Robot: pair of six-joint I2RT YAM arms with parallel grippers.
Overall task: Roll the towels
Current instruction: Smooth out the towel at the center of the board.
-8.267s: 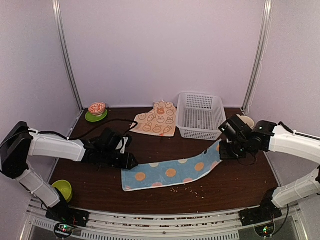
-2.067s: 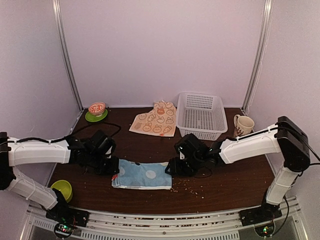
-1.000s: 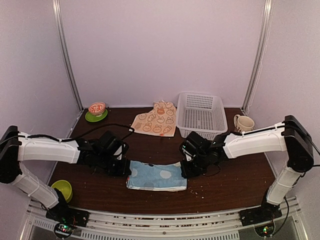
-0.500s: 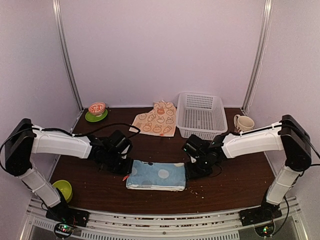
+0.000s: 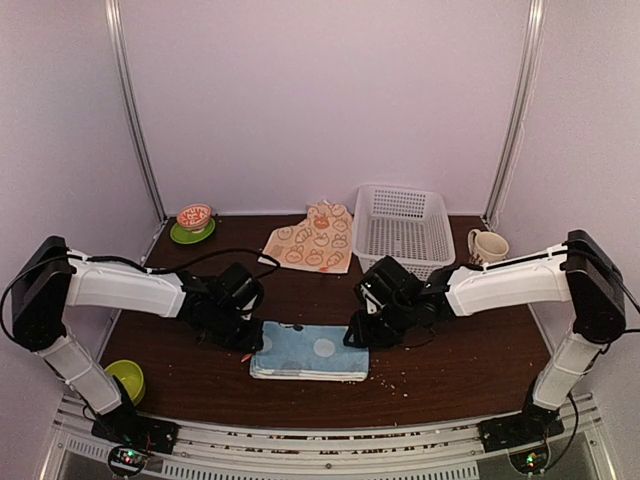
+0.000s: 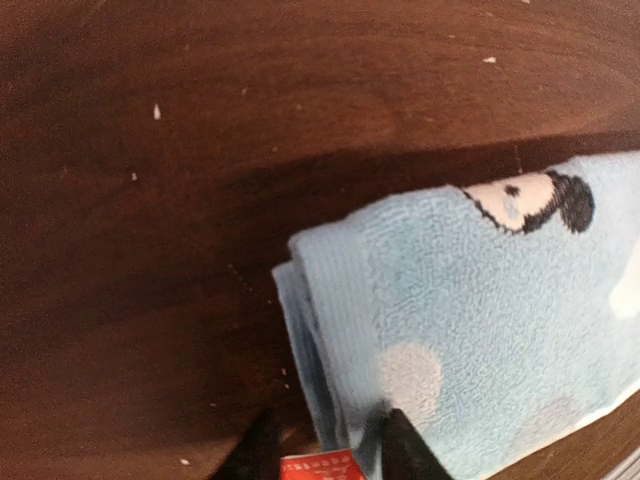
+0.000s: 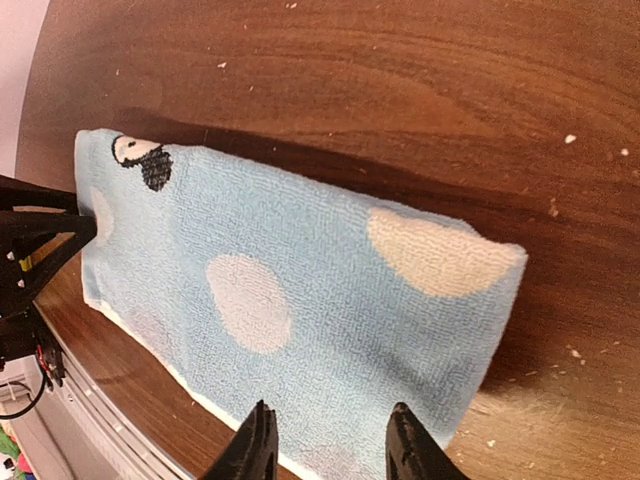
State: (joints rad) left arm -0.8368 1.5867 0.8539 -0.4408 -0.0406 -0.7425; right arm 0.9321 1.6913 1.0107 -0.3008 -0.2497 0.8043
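The light blue towel [image 5: 310, 352] lies folded into a flat rectangle at the table's front centre, pale circles on top. My left gripper [image 5: 250, 338] sits at its left end. In the left wrist view the blue towel [image 6: 480, 300] shows stacked folded layers, and the left gripper [image 6: 328, 452] stands open astride that edge, one finger on the wood, the other on the cloth. My right gripper [image 5: 358, 335] hovers over the right end. In the right wrist view it [image 7: 328, 445] is open above the blue towel [image 7: 300, 290], holding nothing. The cream towel [image 5: 315, 240] lies loosely spread at the back.
A white plastic basket [image 5: 402, 232] stands at the back right, with a mug [image 5: 487, 247] beside it. A green saucer with a small bowl [image 5: 193, 222] sits at the back left. A green bowl [image 5: 125, 378] is at the front left. Crumbs dot the wood.
The long blue towel has been folded into a short rectangle. In the last second my left gripper opened at its left end, and my right gripper, open, shifted left over the right end.
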